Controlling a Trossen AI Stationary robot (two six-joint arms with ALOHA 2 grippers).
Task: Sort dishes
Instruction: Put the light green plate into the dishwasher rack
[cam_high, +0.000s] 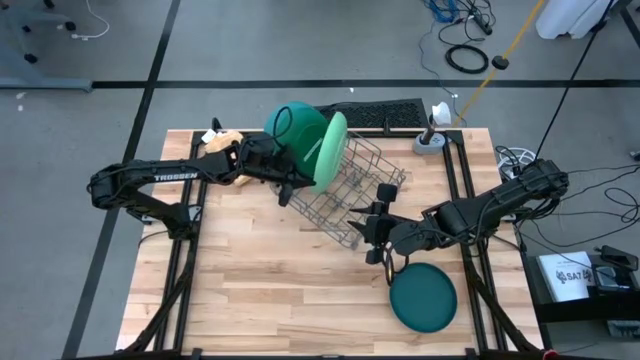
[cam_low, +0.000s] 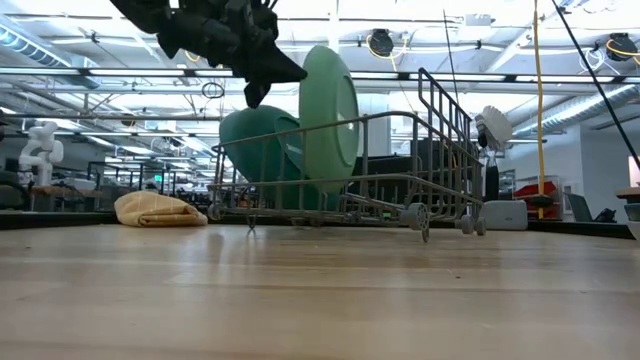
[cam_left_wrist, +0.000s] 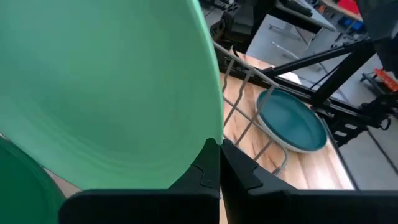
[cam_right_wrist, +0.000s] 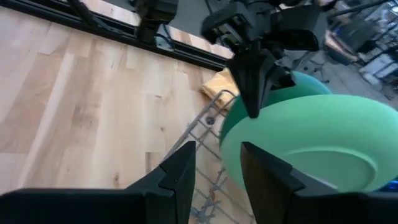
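Standing on edge in the wire dish rack (cam_high: 352, 195), a light green plate (cam_high: 330, 151) is gripped at its rim by the left gripper (cam_high: 291, 180), with a dark green bowl (cam_high: 292, 128) just behind it. One teal plate (cam_high: 423, 296) is left flat on the table (cam_high: 260, 290), near its front right corner beside the right gripper (cam_high: 382, 236), whose fingers are held apart and empty; sorting is judged partly done. Bare tabletop is left open in front of the rack.

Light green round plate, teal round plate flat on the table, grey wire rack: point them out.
Light green round plate (cam_high: 331, 150), high view, its face.
Teal round plate (cam_high: 423, 297), high view, centre.
Grey wire rack (cam_high: 375, 165), high view, rim wires.
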